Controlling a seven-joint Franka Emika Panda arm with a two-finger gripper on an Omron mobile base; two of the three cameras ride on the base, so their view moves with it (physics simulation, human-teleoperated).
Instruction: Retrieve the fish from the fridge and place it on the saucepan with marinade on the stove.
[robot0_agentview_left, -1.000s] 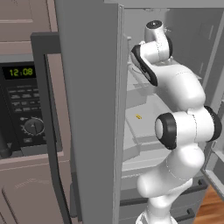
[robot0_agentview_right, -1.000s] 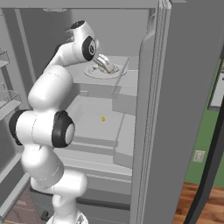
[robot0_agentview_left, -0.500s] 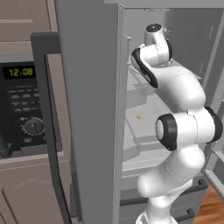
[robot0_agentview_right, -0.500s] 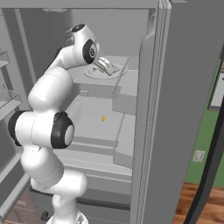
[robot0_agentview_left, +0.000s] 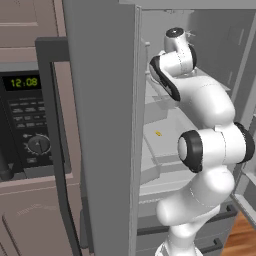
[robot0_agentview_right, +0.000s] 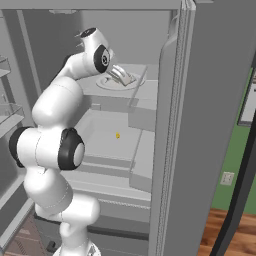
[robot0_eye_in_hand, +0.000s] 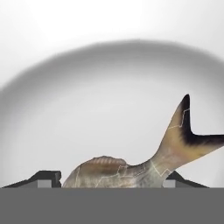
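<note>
The fridge (robot0_agentview_right: 215, 100) stands open, and my arm reaches onto its upper shelf. There my gripper (robot0_agentview_right: 122, 77) is lowered over a white round plate (robot0_agentview_right: 106, 84). In the hand view the fish (robot0_eye_in_hand: 131, 168), grey-beige with a dark-edged tail rising to the right, lies on the plate (robot0_eye_in_hand: 109, 87). It sits between my two fingertips (robot0_eye_in_hand: 47, 177), which stand wide apart on either side of its body. The gripper (robot0_eye_in_hand: 113, 180) is open around the fish. The saucepan, the marinade and the stove are out of view.
The open fridge door (robot0_agentview_left: 100, 100) stands close on the arm's left, with a black-fronted microwave (robot0_agentview_left: 25, 125) beyond it. A tiny yellow speck (robot0_agentview_right: 118, 135) lies on the pale shelf below the plate. The other door's edge (robot0_agentview_right: 172, 125) borders the shelves on the right.
</note>
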